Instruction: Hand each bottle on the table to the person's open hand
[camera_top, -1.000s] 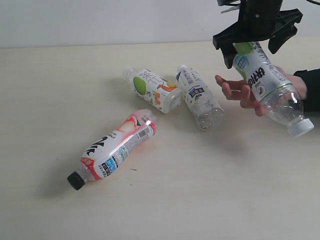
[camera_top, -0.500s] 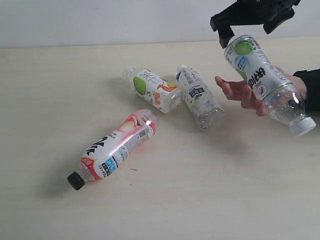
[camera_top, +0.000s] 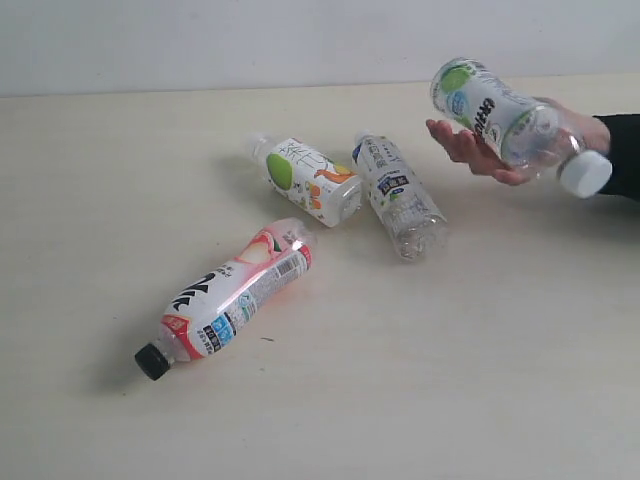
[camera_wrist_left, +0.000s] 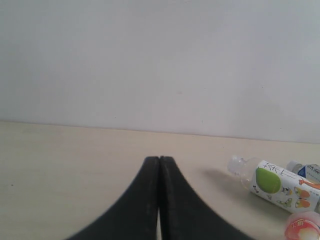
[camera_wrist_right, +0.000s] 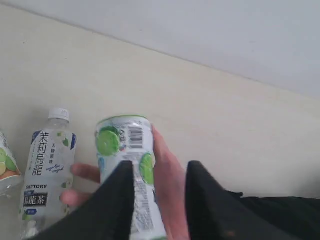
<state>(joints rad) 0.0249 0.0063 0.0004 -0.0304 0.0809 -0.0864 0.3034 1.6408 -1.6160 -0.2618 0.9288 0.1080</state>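
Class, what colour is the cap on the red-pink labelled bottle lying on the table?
The cap is black, seen most clearly in the exterior view.

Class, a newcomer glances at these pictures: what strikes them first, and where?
The lime-green bottle lying across the person's open hand, on the right of the table, draws the eye first. Three more lie on their sides mid-table: the red-pink bottle in front, the green-orange fruit bottle and blue-white bottle beyond.

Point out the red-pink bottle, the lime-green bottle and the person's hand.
red-pink bottle (camera_top: 235, 295), exterior view, middle of label.
lime-green bottle (camera_top: 487, 108), exterior view, printed label.
person's hand (camera_top: 476, 154), exterior view, fingers under bottle.
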